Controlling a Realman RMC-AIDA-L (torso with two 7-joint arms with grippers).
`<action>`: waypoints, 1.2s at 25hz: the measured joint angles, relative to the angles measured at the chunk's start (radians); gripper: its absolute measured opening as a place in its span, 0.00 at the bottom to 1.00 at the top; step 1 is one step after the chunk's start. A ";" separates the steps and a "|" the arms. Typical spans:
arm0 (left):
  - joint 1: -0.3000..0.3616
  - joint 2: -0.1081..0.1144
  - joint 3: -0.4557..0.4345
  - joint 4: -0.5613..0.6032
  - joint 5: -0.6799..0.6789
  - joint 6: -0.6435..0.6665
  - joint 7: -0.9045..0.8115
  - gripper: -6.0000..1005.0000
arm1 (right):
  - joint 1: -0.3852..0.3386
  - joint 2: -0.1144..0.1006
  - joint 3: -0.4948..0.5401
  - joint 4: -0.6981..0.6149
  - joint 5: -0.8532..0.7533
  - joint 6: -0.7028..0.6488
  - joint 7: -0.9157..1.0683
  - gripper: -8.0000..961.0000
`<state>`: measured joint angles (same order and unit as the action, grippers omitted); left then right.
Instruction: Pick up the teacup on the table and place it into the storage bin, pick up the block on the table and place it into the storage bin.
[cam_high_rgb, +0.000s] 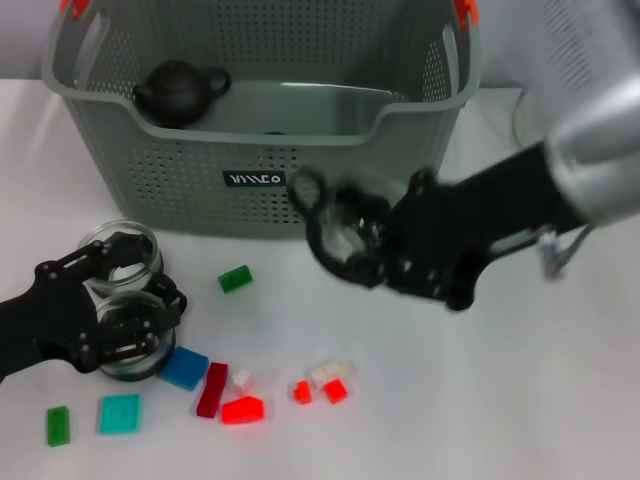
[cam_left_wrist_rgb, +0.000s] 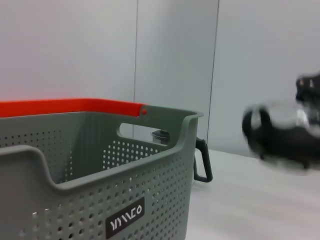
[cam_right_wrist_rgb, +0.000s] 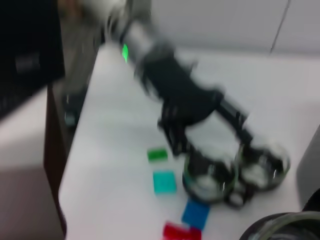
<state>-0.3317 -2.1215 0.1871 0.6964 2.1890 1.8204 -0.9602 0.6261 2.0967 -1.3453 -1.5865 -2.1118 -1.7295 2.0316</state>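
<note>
Right gripper (cam_high_rgb: 335, 235) in the air with a glass cup (cam_high_rgb: 345, 228) clamped in its jaws, just short of the bin (cam_high_rgb: 260, 150) front wall. We judge this the carry toward the drop; the cup must clear the rim. Left gripper (cam_high_rgb: 120, 300) low on the surface (cam_high_rgb: 520, 400), its jaws around a second cup (cam_high_rgb: 132, 335), a third (cam_high_rgb: 122, 250) just beyond; the jaws are open. Blocks (cam_high_rgb: 235, 278) lie scattered beyond and below the left jaws. A dark teapot (cam_high_rgb: 178, 92) sits in the bin. Right jaws blurred; the grip itself is hard to read.

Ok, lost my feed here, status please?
Right gripper holds teacup before storage bin. Left gripper at two glass cups. Blocks on table.
</note>
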 joint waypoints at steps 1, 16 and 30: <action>-0.002 0.000 0.000 0.000 0.000 -0.001 0.000 0.88 | 0.003 -0.001 0.058 -0.004 0.032 -0.024 -0.008 0.07; -0.019 -0.001 0.001 -0.016 -0.001 -0.009 0.003 0.87 | 0.131 -0.020 0.355 0.189 0.092 0.298 0.266 0.07; -0.023 -0.006 0.001 -0.074 -0.002 -0.051 0.028 0.87 | 0.489 -0.011 0.244 0.736 -0.298 0.641 0.304 0.07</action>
<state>-0.3544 -2.1271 0.1882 0.6223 2.1873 1.7690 -0.9327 1.1153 2.0860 -1.1015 -0.8502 -2.4094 -1.0886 2.3355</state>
